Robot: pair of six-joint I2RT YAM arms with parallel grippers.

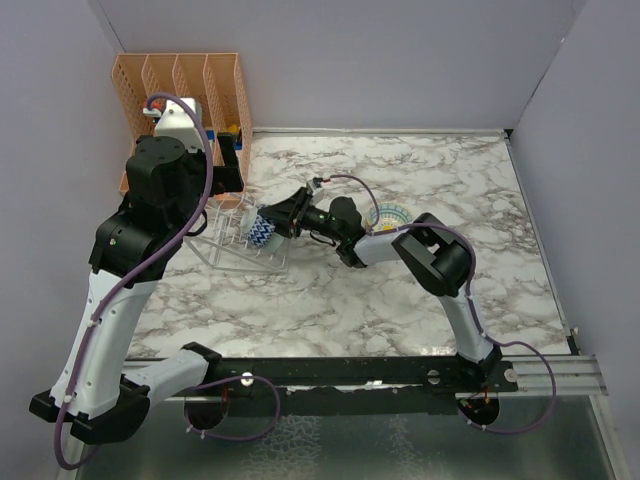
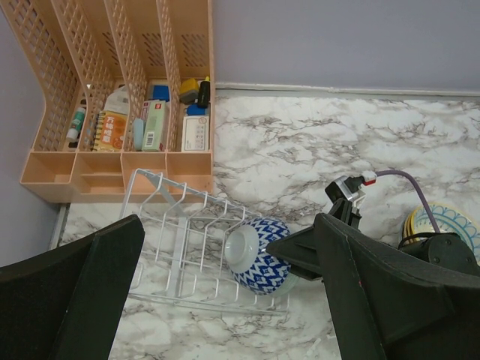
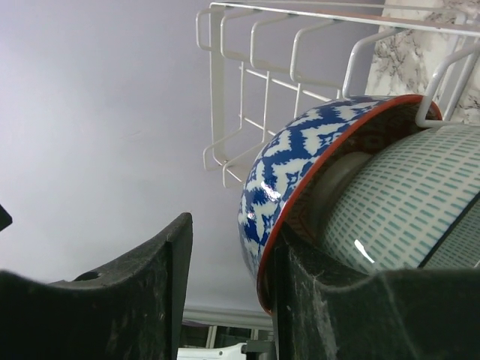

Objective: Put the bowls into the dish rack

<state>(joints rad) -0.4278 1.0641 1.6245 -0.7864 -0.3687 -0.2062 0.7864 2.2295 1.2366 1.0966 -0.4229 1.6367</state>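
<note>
- Right gripper is at the dish rack: its fingers stand partly open, with a clear gap between them.
- The blue-and-white bowl has its red rim dipping into that gap. Its wall presses against one finger while the other finger stands apart from it, so nothing is pinched.
- Just past the touching finger, a teal-dashed bowl sits in the blue bowl's red inside.
- White rack wires rise right above the fingertips, and one prong hooks over the rim.
- Left gripper hangs spread wide, with nothing in it.
- Between and below its fingers lies the rack, with the blue bowl on its side at one end.
- Beyond its fingertips stands the orange organiser.
</note>
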